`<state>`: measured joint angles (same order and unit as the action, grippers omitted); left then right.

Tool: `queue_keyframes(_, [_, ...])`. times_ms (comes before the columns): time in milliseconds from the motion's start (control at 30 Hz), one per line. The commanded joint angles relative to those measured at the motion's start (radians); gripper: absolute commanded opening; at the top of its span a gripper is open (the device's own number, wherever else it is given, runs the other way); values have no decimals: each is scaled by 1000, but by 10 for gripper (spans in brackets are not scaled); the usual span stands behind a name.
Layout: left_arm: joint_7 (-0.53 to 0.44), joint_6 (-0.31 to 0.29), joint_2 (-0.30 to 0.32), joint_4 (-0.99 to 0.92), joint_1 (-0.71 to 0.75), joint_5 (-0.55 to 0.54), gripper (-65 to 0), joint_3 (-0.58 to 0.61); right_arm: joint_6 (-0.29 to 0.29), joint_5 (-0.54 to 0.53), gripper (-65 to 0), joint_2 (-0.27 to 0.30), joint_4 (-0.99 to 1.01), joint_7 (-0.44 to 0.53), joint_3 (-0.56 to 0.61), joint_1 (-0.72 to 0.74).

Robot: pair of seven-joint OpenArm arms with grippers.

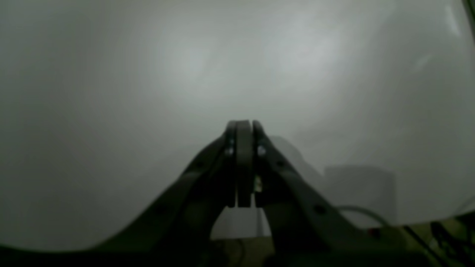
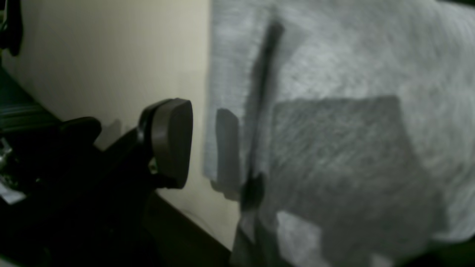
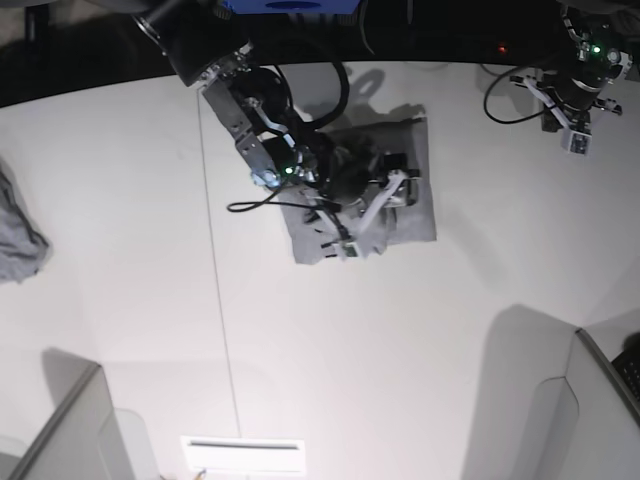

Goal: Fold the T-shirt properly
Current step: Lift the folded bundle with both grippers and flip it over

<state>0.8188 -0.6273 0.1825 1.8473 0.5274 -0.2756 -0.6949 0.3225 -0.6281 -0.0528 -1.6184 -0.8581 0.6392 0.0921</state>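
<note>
White tabletop [image 3: 330, 380] spreads pale and broad under me, a thin seam running down its left half. Near its far middle lies the T-shirt [image 3: 420, 215], heather grey, only partly folded and lying loose and uneven. My right arm reaches over it, and my right gripper [image 3: 368, 212] hangs just above the cloth with its fingers [image 2: 171, 142] spread apart, grasping nothing. My left gripper [image 1: 243, 128] sits well apart at the far corner, fingers pressed together on nothing. At the table's left edge lies a smaller crumpled grey cloth [image 3: 18, 240].
</note>
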Motion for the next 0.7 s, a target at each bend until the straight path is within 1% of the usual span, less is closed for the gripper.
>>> queue_keyframes(0, [-16,-15,2,12,4,-7,-650,-19,-7,-14,-275,-20,-23,18,15,33])
queue_keyframes(67, [-16,-19,2,12,4,-7,-650,-38,-7,-14,-276,-26,-23,18,46,50])
queue_keyframes(100, [-16,-21,2,12,6,-7,-650,-44,-7,-14,-276,-38,-23,18,57,59])
queue_keyframes(233, [-16,-21,2,10,7,-7,-650,-44,-7,-12,-276,-52,-1,17,75,80])
queue_keyframes(367, [-16,-21,4,10,3,-7,-650,-44,-7,-14,-276,-55,27,21,173,128])
queue_keyframes(433, [-16,-21,4,10,1,-7,-650,-44,-7,-14,-276,-66,37,20,212,148])
queue_keyframes(500, [-16,-21,4,10,1,-7,-650,-44,-7,-14,-276,-68,40,21,236,162])
queue_keyframes(567, [-16,-22,4,10,1,-7,-650,-44,-7,-14,-279,-68,23,18,232,166])
queue_keyframes(633, [-16,-24,4,12,4,-7,-650,-42,-7,-14,-296,-58,-9,18,227,165])
queue_keyframes(667, [-16,-24,2,15,4,-9,-650,-41,-7,-12,-311,-40,-26,18,227,165])
